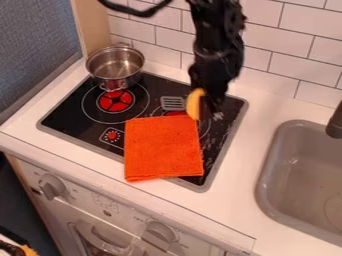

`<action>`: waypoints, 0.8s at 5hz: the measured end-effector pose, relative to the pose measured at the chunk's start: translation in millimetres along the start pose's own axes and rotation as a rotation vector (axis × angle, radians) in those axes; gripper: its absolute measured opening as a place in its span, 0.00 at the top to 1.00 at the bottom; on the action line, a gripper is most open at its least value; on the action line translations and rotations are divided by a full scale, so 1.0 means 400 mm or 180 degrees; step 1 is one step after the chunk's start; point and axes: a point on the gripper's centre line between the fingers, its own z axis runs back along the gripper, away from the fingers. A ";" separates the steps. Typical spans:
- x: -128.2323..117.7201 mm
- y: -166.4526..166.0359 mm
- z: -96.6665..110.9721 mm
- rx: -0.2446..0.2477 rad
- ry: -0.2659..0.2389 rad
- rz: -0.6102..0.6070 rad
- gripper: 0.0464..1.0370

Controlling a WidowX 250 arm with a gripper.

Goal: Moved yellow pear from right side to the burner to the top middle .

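I'm at the yellow pear (194, 104), just above and right of the frame's centre, my gripper (212, 106) close against its right side. My own dark bulk crowds the spot, so I cannot tell whether my grip is open or closed on it, nor whether this is the stage of securing the pear or already of carrying it; either way, I'd go on to set it down at the stove's top middle. The pear is smooth, rounded and longish. By its lower end lies the orange cloth (162, 150), nubby and roughly square; to its left, the slotted grey spatula (172, 103). The stove (67, 112) is glossy black; the round pot (117, 83), upper left, is shiny metal.
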 end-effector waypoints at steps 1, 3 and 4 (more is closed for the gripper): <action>-0.022 0.067 -0.020 0.0013 0.0063 0.0111 0.39; -0.056 0.171 -0.052 -0.0020 0.0119 0.0328 0.39; -0.074 0.205 -0.079 -0.0054 0.0158 0.0337 0.39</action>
